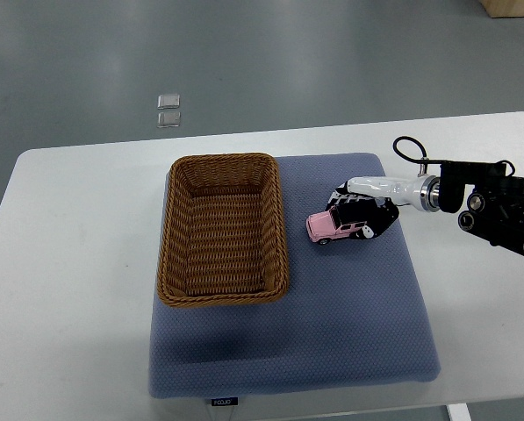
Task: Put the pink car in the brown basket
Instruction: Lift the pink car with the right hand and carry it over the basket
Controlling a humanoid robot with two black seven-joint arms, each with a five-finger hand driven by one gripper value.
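The pink car (pixel 336 227) sits on the blue mat (pixel 349 316), just to the right of the brown basket (pixel 224 230), not in it. The right hand (pixel 364 210) reaches in from the right, and its fingers are wrapped around the car's back end. The mat lies on a white table (pixel 68 263).
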